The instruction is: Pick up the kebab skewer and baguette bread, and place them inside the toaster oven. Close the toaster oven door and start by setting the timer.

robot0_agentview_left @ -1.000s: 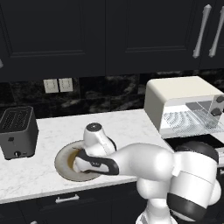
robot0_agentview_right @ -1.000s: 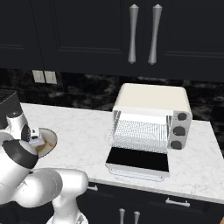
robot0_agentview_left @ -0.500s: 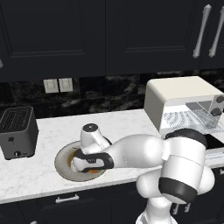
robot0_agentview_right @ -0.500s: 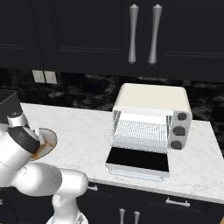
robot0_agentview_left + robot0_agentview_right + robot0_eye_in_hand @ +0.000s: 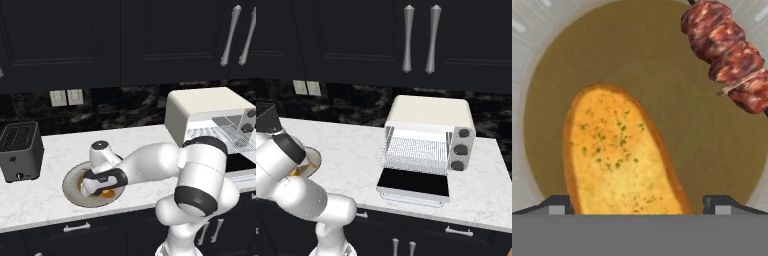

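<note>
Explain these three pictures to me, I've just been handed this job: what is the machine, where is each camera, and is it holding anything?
The machine is a white robot arm on a mobile base at a kitchen counter. Two pictures come from cameras on that base, behind the arm to its left and right. The third looks out from the hand itself.

On the pale marble counter sit a dark grey two-slot toaster, a round brown plate, and a cream-white toaster oven with its dark glass door folded down open.

In the hand view, the orange-golden baguette bread lies on the plate beside the reddish-brown kebab skewer. The gripper hangs low over the bread, jaws open either side. Nothing is held yet.
</note>
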Tool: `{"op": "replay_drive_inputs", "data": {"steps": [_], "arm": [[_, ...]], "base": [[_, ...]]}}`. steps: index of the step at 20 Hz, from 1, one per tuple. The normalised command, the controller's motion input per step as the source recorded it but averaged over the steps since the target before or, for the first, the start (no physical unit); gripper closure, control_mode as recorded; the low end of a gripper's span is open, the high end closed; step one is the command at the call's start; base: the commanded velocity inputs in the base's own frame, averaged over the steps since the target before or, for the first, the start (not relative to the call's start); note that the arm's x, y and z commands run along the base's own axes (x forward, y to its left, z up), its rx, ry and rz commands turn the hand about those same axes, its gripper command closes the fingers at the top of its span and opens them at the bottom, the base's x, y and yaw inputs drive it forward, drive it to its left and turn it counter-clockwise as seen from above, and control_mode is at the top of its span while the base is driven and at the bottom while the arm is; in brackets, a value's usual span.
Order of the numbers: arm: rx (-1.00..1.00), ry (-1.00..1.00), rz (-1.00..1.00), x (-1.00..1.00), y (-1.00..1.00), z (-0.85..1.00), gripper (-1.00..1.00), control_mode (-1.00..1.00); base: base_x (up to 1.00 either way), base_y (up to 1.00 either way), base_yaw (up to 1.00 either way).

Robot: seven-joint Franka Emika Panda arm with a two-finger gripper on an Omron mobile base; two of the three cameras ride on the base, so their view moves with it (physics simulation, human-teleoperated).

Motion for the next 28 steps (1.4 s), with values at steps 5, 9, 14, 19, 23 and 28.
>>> {"op": "replay_drive_inputs", "data": {"steps": [5,9,14,19,23,28], "arm": [[-0.01,0.04,0.00,0.00,0.00,-0.14,-1.00,-1.00],[0.00,0.00,0.00,-0.01,0.00,-0.01,1.00,-1.00],[0.00,0.00,0.01,-0.11,-0.12,0.01,1.00,-1.00],[0.05,-0.02,0.05,-0.25,-0.44,0.69,1.00,-1.00],[0.12,-0.10,0.06,-0.39,-0.69,1.00,1.00,-1.00],[0.07,-0.15,0.06,-0.40,-0.91,0.68,1.00,-1.00]], "base": [[0.00,0.00,0.00],[0.00,0.00,0.00],[0.00,0.00,0.00],[0.00,0.00,0.00],[0.00,0.00,0.00],[0.00,0.00,0.00]]}}
